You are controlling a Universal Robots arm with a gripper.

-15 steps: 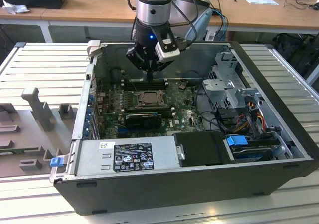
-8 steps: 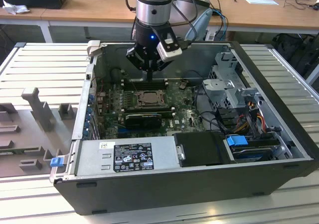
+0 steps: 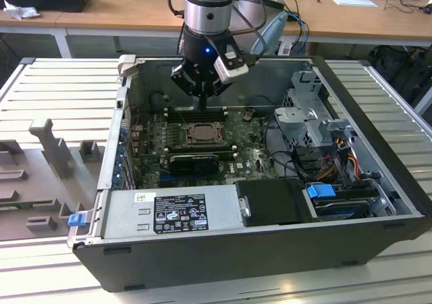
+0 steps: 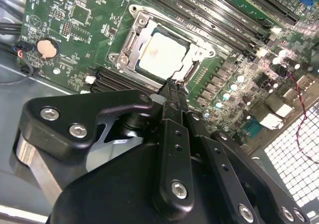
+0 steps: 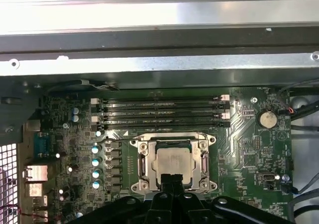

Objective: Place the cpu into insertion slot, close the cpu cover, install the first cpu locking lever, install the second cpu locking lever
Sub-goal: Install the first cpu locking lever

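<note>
Seated flat in the insertion slot [image 5: 172, 163], the cpu [image 5: 173, 164]: a pale silvery-beige square, matte, with faint print too small to make out. Framed on all sides by the cpu cover [image 5: 203, 160], a silver-grey metal plate with a cut-out middle, lying down over the chip's edges in both wrist views. Set amid green circuit board [image 5: 249, 134], just beside the long black memory slots [image 5: 162, 112].

Poised directly above the socket, the end effector [image 4: 174, 87]: fingers pressed together into one narrow black tip, clenched on nothing visible, tip at the cover's near edge. Touching the metal or just clear of it — cannot tell. That edge of cover and chip hidden behind the fingers in the first wrist view.

In the exterior view, socket [image 3: 201, 134] small and dark inside the open computer case [image 3: 270, 257], chip itself hard to pick out beneath the end effector [image 3: 202, 105]. Locking levers distinguishable along the socket's sides in the wrist views. Case resting on a ribbed grey surface [image 3: 61, 91].
</note>
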